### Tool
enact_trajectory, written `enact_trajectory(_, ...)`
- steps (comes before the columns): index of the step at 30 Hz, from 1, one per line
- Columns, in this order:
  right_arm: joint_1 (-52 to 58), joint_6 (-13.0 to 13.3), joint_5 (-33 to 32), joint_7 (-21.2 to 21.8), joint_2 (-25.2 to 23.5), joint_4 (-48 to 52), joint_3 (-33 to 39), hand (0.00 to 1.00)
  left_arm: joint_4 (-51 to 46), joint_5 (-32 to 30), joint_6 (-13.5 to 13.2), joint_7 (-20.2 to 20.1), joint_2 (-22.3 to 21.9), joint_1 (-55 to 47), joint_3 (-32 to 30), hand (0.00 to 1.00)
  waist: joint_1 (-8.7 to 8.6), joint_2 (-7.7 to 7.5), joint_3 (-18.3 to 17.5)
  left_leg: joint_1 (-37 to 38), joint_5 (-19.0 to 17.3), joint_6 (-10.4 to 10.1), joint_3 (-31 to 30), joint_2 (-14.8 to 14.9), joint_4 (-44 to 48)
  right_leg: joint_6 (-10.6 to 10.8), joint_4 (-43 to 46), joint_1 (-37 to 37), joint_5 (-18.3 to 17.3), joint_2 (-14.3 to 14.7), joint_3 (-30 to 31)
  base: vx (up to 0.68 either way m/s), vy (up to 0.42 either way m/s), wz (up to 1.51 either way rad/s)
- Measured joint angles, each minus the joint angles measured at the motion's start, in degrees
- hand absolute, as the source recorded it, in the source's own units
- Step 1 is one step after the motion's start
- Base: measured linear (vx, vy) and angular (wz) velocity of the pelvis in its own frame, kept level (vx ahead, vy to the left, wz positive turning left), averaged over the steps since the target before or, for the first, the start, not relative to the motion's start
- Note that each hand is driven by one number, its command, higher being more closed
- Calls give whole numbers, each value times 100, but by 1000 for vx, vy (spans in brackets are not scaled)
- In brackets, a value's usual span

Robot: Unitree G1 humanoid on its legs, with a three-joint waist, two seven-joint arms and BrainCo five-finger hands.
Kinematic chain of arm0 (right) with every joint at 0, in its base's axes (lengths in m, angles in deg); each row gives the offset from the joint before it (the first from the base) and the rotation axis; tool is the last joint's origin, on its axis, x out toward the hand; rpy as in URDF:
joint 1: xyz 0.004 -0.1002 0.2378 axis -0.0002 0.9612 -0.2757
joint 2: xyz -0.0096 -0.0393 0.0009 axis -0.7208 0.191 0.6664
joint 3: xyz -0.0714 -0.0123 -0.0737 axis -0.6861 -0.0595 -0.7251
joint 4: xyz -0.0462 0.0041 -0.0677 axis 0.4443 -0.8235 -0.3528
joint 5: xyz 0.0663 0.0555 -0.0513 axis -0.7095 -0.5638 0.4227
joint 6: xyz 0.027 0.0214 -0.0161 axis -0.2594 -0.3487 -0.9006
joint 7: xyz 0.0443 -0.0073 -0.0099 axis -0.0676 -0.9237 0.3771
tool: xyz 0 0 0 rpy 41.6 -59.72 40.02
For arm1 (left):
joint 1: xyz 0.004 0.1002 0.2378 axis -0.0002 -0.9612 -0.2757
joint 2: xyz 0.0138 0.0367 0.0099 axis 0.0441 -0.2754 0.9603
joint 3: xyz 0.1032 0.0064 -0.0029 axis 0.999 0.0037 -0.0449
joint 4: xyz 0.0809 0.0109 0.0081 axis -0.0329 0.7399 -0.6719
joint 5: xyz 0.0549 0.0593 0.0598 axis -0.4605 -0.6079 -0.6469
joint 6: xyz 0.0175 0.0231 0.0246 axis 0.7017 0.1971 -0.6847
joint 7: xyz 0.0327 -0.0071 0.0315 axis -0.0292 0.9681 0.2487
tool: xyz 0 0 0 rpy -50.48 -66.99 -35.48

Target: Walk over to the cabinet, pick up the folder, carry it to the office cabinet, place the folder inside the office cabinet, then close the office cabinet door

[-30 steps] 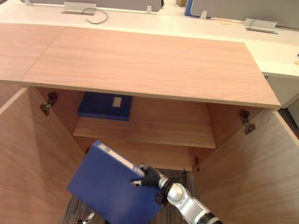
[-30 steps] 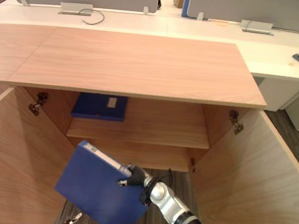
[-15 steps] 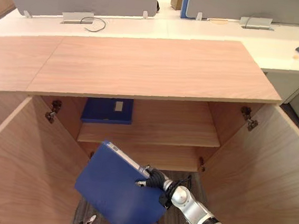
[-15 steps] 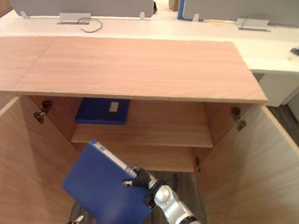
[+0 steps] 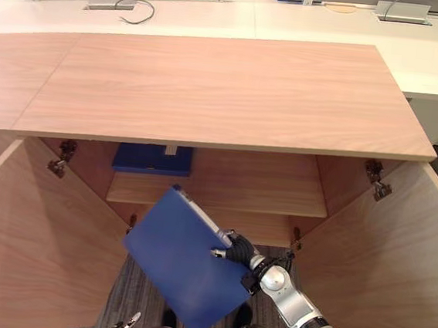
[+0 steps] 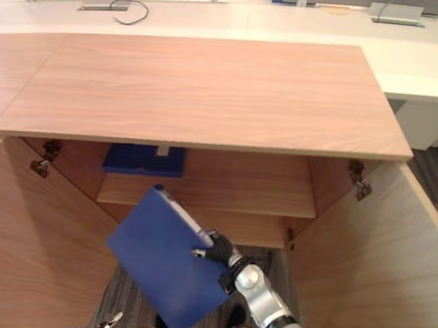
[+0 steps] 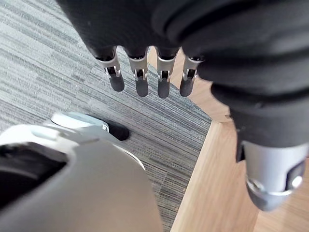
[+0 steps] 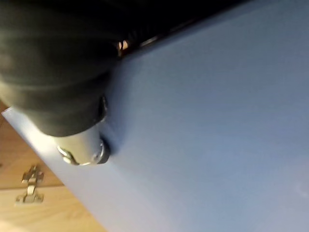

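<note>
A blue folder point(image 5: 182, 261) hangs tilted in front of the open wooden office cabinet point(image 5: 211, 86), its upper corner close to the front edge of the inner shelf point(image 5: 240, 185). My right hand point(image 5: 235, 250) is shut on the folder's right edge near the spine. Up close, the folder's cover point(image 8: 217, 121) lies against that hand's thumb point(image 8: 79, 140). A second blue folder point(image 5: 151, 157) lies flat on the shelf at the back left. My left hand point(image 7: 140, 77) hangs low over the carpet with straight fingers, holding nothing.
Both cabinet doors stand wide open, the left door point(image 5: 32, 247) and the right door point(image 5: 388, 258) flanking the opening. A white desk point(image 5: 310, 25) with cables and grey partitions runs behind the cabinet. Grey carpet point(image 7: 58, 72) lies below.
The right hand has moved the folder forward toward the cabinet opening. The camera has shifted, so the whole cabinet sits differently in the picture.
</note>
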Motion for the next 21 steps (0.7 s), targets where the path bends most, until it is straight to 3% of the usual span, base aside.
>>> enact_trajectory(8,141,-30,8,-57,-83,145,62,100,-495,-151,-29,-93,-48,129,570,0,-91,18,-142,121,-42,-50,82,36,-151,24,-289,202,17,46,-72,166,18,4)
enact_trajectory(17,55,19,39,44,-22,-148,90,100,-421,-321,-37,-161,-7,84,564,0,-82,12,-216,57,-98,-34,356,-88,-204,107,-567,73,283,30,198,6,64,-13)
enact_trajectory(20,48,-58,-873,44,-131,-1002,638,100,-414,-294,-37,-185,-13,89,473,0,-64,17,-212,-22,-82,-9,327,-145,-184,123,-674,68,382,-24,195,-90,48,2)
enact_trajectory(21,49,-127,-1662,-99,-269,-1255,1127,100,-393,-258,-29,-183,-12,85,399,0,-65,22,-208,-83,-53,28,300,-163,-184,125,-684,28,411,-48,184,-100,24,4)
